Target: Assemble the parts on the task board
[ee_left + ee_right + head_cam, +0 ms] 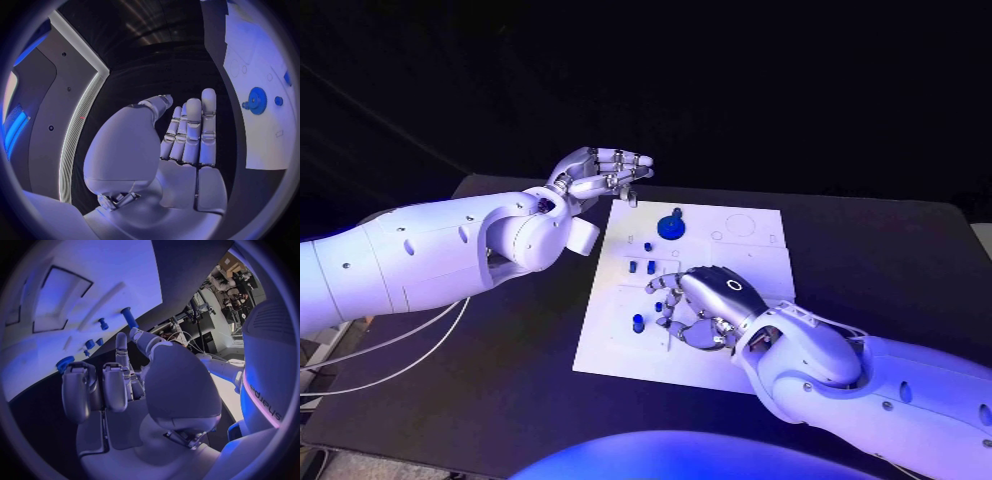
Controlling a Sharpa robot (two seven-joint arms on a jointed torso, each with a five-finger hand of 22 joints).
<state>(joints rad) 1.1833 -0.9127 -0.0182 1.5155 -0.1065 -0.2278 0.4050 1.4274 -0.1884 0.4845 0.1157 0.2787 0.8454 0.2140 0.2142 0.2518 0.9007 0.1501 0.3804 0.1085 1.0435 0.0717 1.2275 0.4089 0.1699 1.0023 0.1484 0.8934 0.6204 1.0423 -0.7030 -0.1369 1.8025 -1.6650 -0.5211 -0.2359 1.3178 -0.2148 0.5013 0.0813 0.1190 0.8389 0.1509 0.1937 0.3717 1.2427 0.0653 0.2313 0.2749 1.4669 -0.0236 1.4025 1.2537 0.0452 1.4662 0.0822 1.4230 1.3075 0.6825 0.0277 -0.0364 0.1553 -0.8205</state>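
We see the task board (733,240) lying with its long axis running from near edge to far edge of the table (906,250). A blue gear (672,228) sits near its far edge, small blue parts (643,268) along its left side. Our left hand (600,172) hovers off the board's far left corner, fingers together, holding nothing. Our right hand (707,305) moves curled over the board's near half; we cannot tell whether it holds anything.

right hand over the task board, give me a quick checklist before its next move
1. Right hand over the task board: ok, above the near half.
2. Right hand holding a part: cannot tell; fingers curl down by the small blue pegs.
3. Left hand out of the way: ok, at the board's far left corner, fingers straight, nothing in it.
4. Blue gear seated on the board: ok, on the far half.
5. Small blue parts upright on the board: ok, standing up.
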